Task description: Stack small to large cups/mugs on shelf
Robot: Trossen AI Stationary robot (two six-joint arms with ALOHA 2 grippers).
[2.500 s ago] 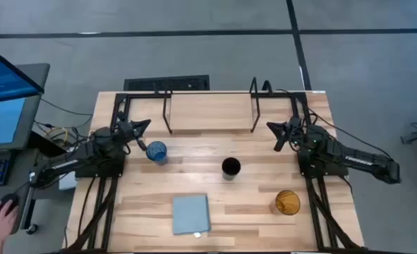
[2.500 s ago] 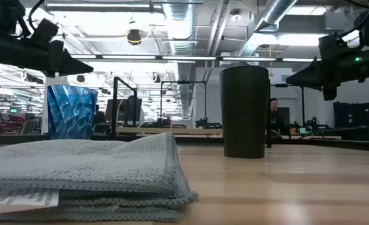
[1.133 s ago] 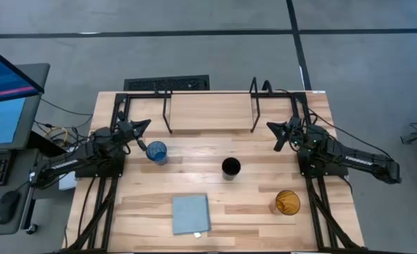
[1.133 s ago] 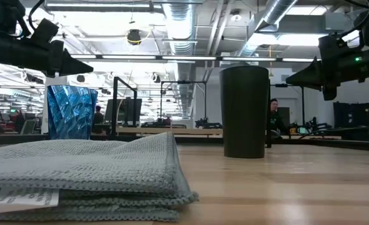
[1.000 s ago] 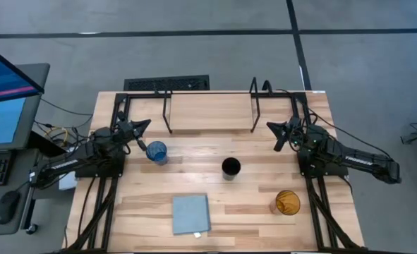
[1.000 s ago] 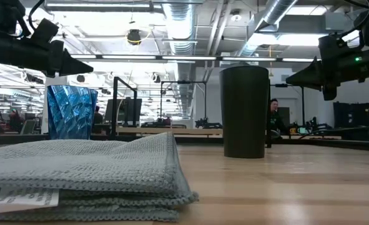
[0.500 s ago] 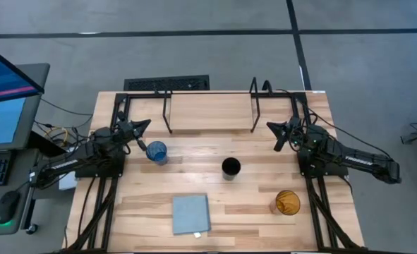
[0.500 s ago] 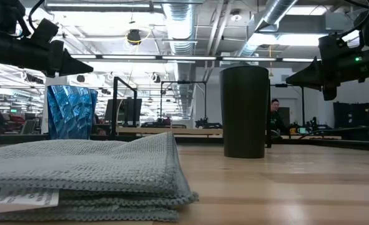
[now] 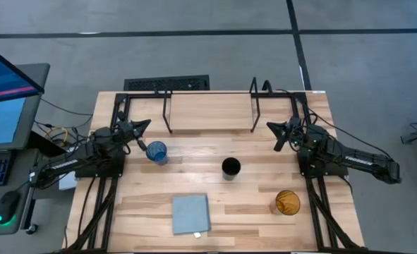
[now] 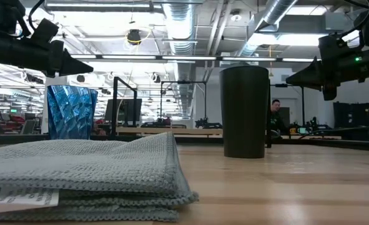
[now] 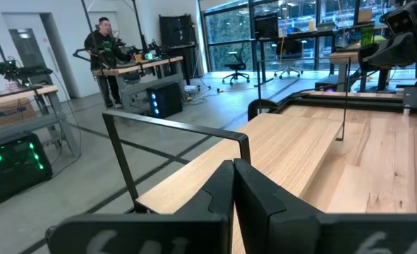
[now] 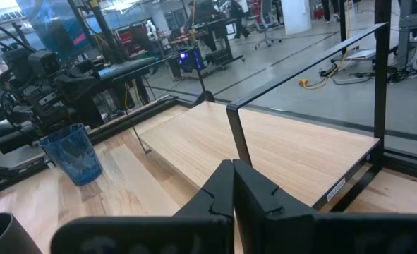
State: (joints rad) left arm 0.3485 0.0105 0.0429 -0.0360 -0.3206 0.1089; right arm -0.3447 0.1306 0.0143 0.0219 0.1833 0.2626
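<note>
The blue tumbler [image 9: 156,152] stands upright on the table's left half, just right of my left gripper [image 9: 146,125], which is shut and empty. The black tumbler [image 9: 231,168] stands mid-table. The amber tumbler [image 9: 288,202] stands near the front right. The shelf [image 9: 209,111], a light-wood board on black legs, stands at the far edge. My right gripper [image 9: 270,127] is shut and empty at the shelf's right end. In the right wrist view the blue tumbler [image 12: 72,154] and the shelf [image 12: 279,152] show; the left wrist view shows the shelf [image 11: 264,152].
A folded grey-blue cloth [image 9: 191,214] lies near the front edge, left of centre. A black frame [image 9: 167,84] runs along the table's far edge. A desk with a monitor [image 9: 3,92] stands off the table's left. A person [image 10: 275,119] shows far behind.
</note>
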